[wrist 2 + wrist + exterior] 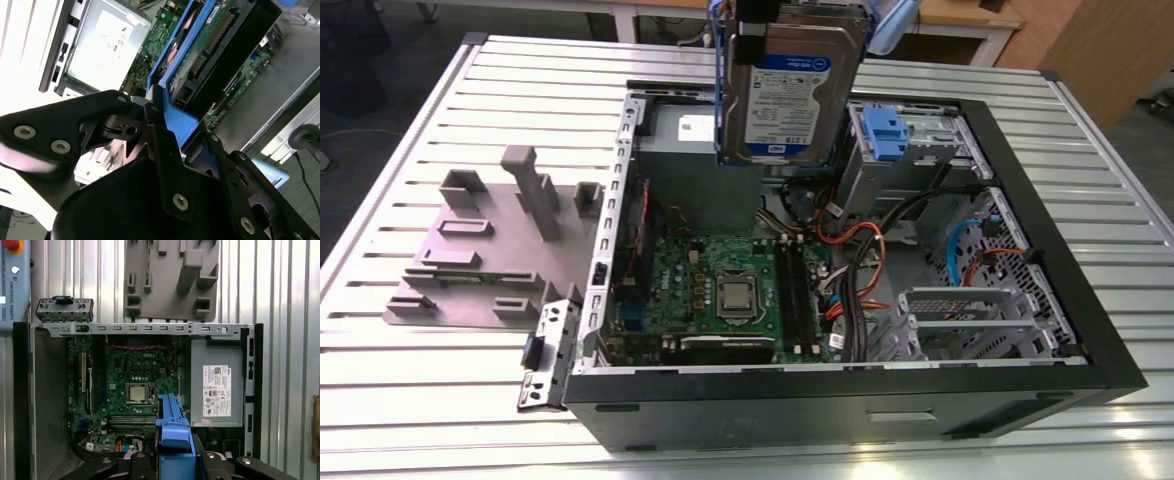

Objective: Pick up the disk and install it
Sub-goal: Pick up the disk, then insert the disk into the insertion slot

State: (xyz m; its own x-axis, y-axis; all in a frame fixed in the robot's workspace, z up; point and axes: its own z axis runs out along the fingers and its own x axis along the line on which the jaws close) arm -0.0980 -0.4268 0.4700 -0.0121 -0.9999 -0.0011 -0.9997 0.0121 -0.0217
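I've got the disk [794, 95] off the counter [427, 400] and up in the air, so the pick-up looks done. The hand [172, 135] is clenched on its blue side rail, and the drive hangs on edge, label out. It sits above the open computer case [854, 410], over the end with the grey power-supply box [217, 385], just beside the silver drive cage [894, 140] with the blue latch. It isn't in the cage yet, so I'd say installation remains.

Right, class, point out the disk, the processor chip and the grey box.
disk [794, 95], exterior view, labelled face.
processor chip [736, 294], exterior view, metal lid.
grey box [217, 390], first wrist view, white sticker.
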